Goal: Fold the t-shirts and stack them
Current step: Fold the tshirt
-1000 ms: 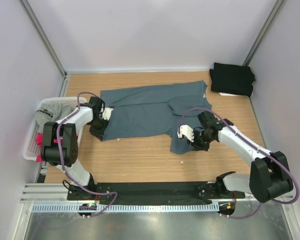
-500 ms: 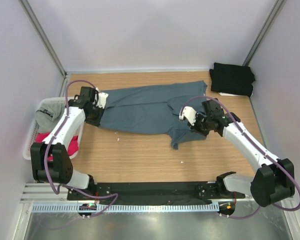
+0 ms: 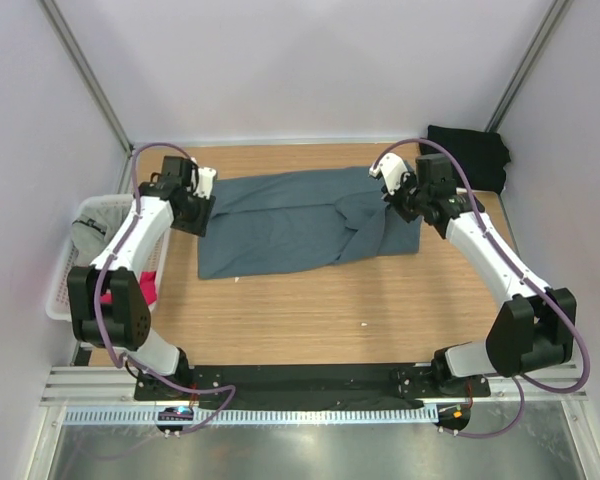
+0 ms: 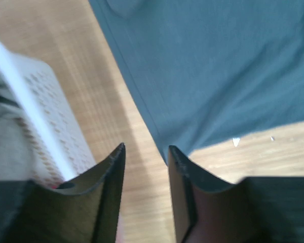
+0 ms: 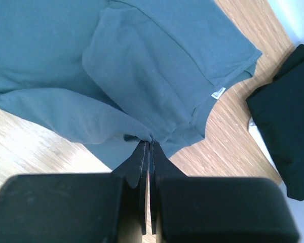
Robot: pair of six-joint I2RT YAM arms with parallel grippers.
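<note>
Left arm reaches along left side. Left tool point(image 3: 192, 207) sits at left edge of slate blue-grey t-shirt point(image 3: 290, 225), fingers narrowly parted, nothing between them, hem just beside one finger.

Right arm extends to far right. Right tool point(image 3: 405, 196) is pinched on bunched fold of same shirt.

Since one second ago: both tools have moved farther from bases, and near sleeve has been carried up over shirt body.

Shirt lies flat mid-table point(image 3: 300, 310), creased at right. Folded black t-shirt point(image 3: 467, 157) sits in far right corner. White basket point(image 3: 62, 285) stands at left.
</note>
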